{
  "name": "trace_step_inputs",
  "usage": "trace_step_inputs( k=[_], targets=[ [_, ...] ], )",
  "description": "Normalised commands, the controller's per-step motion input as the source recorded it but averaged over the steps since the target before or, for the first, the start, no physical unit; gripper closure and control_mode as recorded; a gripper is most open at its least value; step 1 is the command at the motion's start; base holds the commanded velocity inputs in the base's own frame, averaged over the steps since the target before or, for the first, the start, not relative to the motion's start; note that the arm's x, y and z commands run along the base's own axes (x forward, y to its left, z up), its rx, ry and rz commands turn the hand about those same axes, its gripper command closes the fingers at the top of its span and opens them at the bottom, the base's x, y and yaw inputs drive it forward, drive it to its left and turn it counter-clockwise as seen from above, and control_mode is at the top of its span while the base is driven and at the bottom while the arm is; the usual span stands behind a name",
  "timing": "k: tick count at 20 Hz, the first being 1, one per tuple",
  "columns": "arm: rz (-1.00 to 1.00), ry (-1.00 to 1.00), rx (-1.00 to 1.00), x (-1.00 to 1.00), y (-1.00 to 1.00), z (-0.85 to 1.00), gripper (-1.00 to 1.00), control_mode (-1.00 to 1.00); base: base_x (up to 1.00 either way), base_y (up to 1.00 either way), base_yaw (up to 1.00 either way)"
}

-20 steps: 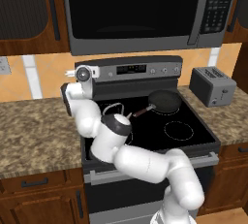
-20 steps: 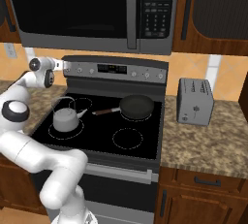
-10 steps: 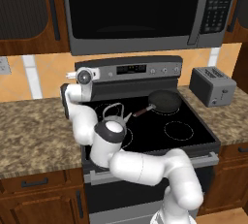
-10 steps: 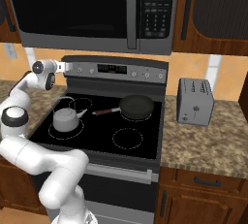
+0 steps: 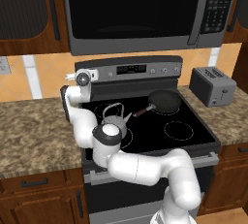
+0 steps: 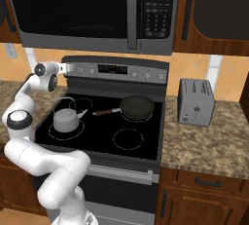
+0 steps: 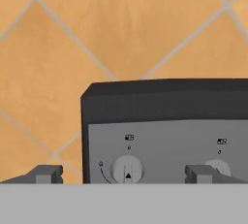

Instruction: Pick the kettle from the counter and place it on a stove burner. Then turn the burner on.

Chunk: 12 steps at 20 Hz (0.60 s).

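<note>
The silver-grey kettle (image 5: pixel 116 116) (image 6: pixel 64 119) stands upright on the stove's front left burner, apart from the gripper. My gripper (image 5: pixel 98 75) (image 6: pixel 66 67) is raised at the left end of the stove's control panel (image 7: pixel 169 140), pointing at it. In the hand view the gripper (image 7: pixel 123 174) is open, its fingertips (image 7: pixel 46 173) wide apart, and the leftmost knob (image 7: pixel 127 169) shows between them. A second knob (image 7: pixel 215 168) sits to its right. The granite counter (image 5: pixel 34 126) (image 6: pixel 209 141) flanks the stove. My elbow hides the kettle's lower front in the left base view.
A black frying pan (image 5: pixel 164 101) (image 6: pixel 137 107) sits on the back right burner, handle toward the kettle. A grey toaster (image 5: pixel 213 86) (image 6: pixel 196 101) stands on the right counter. A microwave (image 5: pixel 135 9) hangs above the stove. The front right burner (image 6: pixel 127 139) is bare.
My elbow has sunk a little toward the stove's front left, and the hand has dipped slightly at the panel. The kettle and pan have not moved.
</note>
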Motion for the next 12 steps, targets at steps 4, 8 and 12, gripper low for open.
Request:
trace_step_inputs(
  k=[4, 8, 12],
  targets=[
    [0.00, -0.02, 0.00, 0.13, 0.00, -0.13, -1.00, -1.00, 0.00, 0.00, 0.00],
    [0.00, -0.02, 0.00, 0.20, 0.00, -0.14, -1.00, -1.00, 0.00, 0.00, 0.00],
    [0.00, 0.00, 0.00, 0.18, 0.00, -0.19, -1.00, -1.00, 0.00, 0.00, 0.00]
  ],
)
